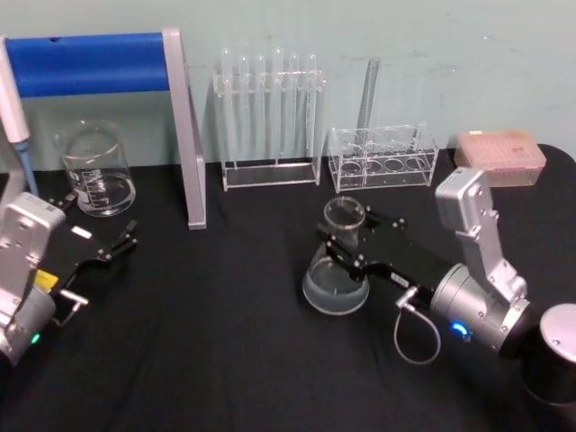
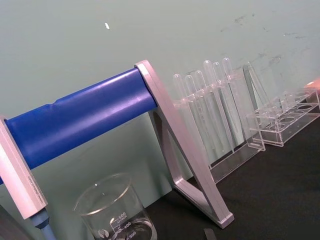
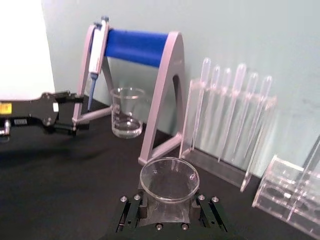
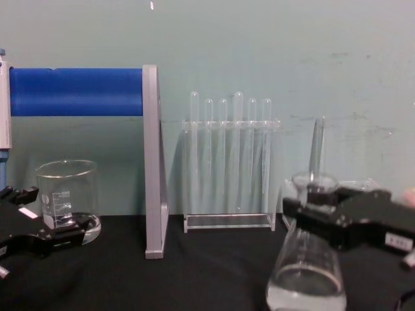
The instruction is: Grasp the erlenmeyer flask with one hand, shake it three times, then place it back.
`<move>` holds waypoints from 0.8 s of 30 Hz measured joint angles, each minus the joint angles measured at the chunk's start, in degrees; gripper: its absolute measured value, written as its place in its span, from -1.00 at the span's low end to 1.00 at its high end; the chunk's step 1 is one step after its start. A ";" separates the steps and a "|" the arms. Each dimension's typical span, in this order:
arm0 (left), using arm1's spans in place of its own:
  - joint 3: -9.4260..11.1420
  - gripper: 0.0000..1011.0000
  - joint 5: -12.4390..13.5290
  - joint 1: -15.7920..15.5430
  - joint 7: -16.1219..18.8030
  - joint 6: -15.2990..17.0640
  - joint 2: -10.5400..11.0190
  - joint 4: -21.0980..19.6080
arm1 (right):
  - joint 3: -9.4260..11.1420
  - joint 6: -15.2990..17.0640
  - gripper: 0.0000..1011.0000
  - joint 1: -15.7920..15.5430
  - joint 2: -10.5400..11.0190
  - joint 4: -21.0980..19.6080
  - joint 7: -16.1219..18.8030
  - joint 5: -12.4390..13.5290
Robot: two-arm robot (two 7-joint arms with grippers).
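Black cloth (image 1: 234, 360), teal wall (image 1: 405, 36); right end effector (image 1: 347, 232) pinches erlenmeyer flask (image 1: 335, 288), left end effector (image 1: 99, 219) spread.

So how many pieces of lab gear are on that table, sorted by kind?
erlenmeyer flask: 1
beaker: 1
test tubes: 7
clear racks: 2
blue-barred stand: 1
pipette: 1
pink box: 1
Total: 14

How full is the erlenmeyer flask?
Partly full: the erlenmeyer flask holds clear liquid only in its wide base. The right gripper clasps its neck; the left gripper rests open near the beaker.
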 joint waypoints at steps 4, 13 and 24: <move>0.00 0.98 0.00 0.00 0.00 0.00 0.00 0.00 | 1.01 0.80 -0.11 -0.52 0.56 -2.72 -0.36 0.28; 0.00 0.98 0.00 0.00 0.00 0.00 0.00 0.00 | 3.44 3.20 -0.11 -1.82 1.88 -8.78 -1.26 2.08; 0.00 0.98 0.00 0.00 0.00 0.00 0.00 0.00 | 4.02 3.59 -0.11 -2.31 2.48 -10.29 -1.55 2.92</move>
